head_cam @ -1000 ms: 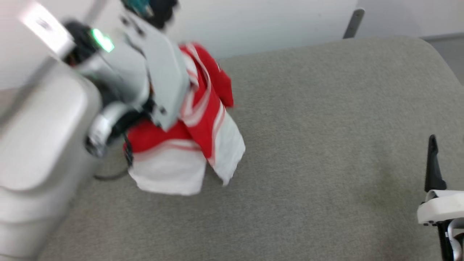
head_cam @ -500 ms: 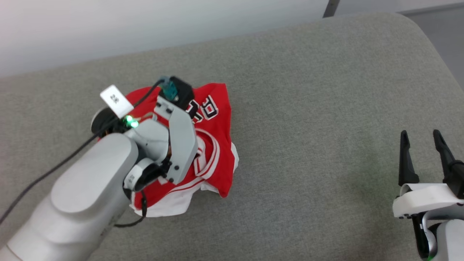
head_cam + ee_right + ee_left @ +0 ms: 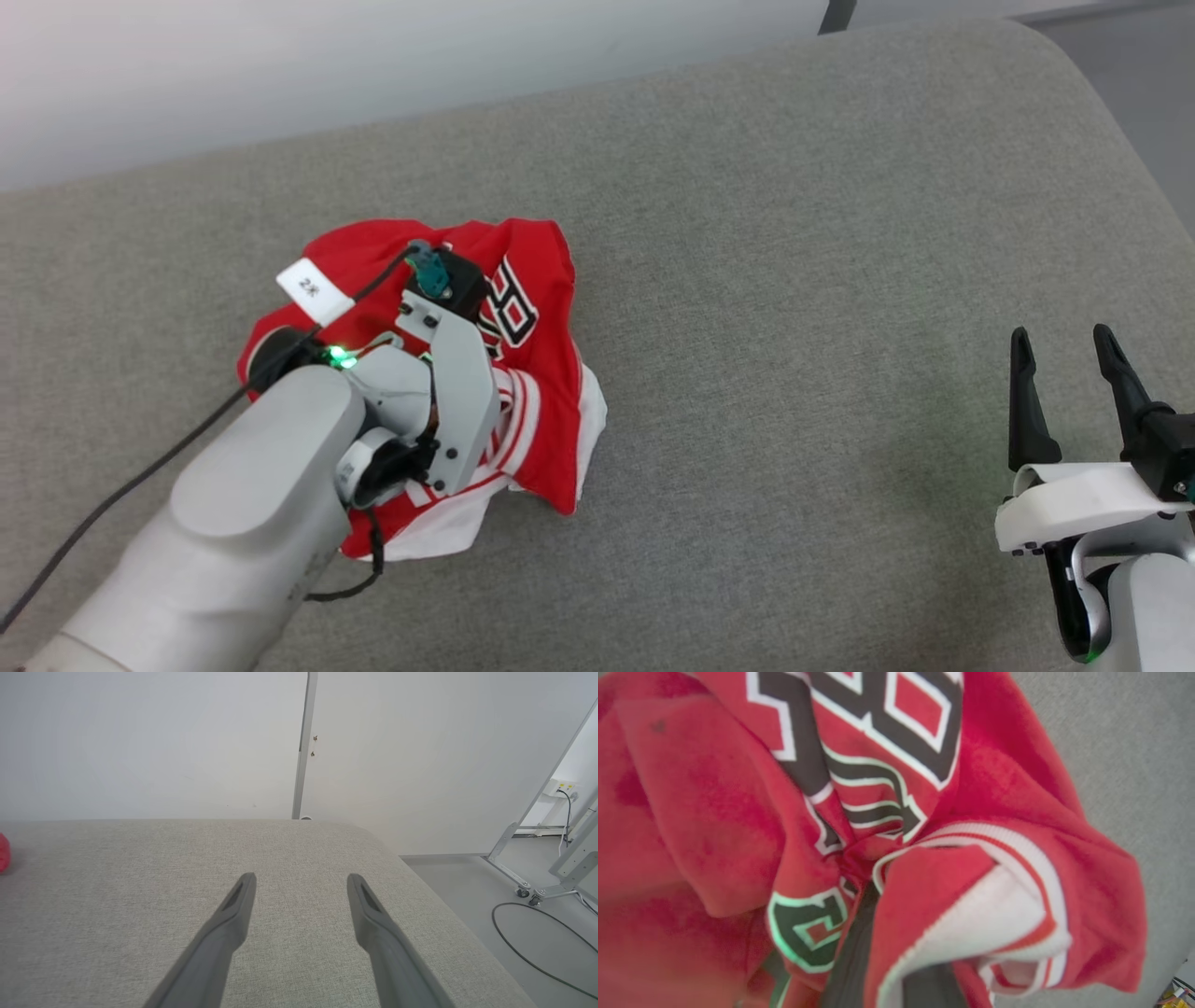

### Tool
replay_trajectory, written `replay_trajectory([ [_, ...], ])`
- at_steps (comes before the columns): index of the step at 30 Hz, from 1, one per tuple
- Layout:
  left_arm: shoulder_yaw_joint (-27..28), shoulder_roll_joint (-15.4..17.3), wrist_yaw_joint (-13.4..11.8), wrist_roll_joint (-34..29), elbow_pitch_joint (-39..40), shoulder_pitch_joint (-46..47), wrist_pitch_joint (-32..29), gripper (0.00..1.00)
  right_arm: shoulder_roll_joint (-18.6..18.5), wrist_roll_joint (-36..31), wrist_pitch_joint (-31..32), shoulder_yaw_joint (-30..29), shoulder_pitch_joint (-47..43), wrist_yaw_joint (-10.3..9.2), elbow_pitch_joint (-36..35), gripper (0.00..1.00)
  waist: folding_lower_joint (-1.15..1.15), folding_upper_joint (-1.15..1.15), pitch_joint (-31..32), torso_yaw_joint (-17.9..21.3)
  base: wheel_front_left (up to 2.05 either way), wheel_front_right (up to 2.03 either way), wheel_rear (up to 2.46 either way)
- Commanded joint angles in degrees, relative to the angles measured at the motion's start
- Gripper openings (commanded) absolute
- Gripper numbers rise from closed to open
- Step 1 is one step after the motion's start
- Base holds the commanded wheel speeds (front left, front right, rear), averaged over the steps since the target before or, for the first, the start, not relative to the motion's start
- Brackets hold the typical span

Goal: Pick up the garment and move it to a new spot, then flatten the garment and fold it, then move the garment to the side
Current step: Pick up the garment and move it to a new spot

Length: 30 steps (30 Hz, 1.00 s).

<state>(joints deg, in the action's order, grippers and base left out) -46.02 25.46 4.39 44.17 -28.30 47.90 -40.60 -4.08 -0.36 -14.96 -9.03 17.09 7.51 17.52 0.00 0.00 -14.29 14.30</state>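
The garment (image 3: pixel 546 280), a red jersey with white sleeves and black white-outlined lettering, lies crumpled on the grey cushion (image 3: pixel 794 280) at the left. My left arm (image 3: pixel 280 485) reaches down onto it from above, its wrist covering the heap's middle. In the left wrist view my left gripper (image 3: pixel 863 884) is shut on a pinched bunch of the garment (image 3: pixel 714 812), with red folds and striped trim gathered around the dark fingers (image 3: pixel 852 961). My right gripper (image 3: pixel 1061 347) stands open over bare cushion at the lower right, holding nothing (image 3: pixel 301 879). A red sliver of the garment (image 3: pixel 3 851) shows at that view's left edge.
The cushion's rounded far-right corner (image 3: pixel 1074 84) drops to a grey floor. A pale wall (image 3: pixel 373 65) runs behind the cushion. In the right wrist view a wheeled metal frame (image 3: pixel 551 877) and a black cable (image 3: pixel 523 947) lie on the floor to the right.
The head camera has shifted. The garment hung from my raised left gripper a second ago; now it rests in a heap on the cushion, with the gripper lowered onto it.
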Motion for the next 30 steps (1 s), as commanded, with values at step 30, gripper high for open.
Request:
replay_trajectory([
  [30, 12.1, 8.7, -3.7, 1.7, 18.0, -16.7, 30.5, 1.0, -4.9, 0.6, 0.1, 2.6, -7.3, -0.04, -1.8, 1.0, 0.0, 0.0, 13.1, -11.2, 0.0, 0.0, 0.0],
])
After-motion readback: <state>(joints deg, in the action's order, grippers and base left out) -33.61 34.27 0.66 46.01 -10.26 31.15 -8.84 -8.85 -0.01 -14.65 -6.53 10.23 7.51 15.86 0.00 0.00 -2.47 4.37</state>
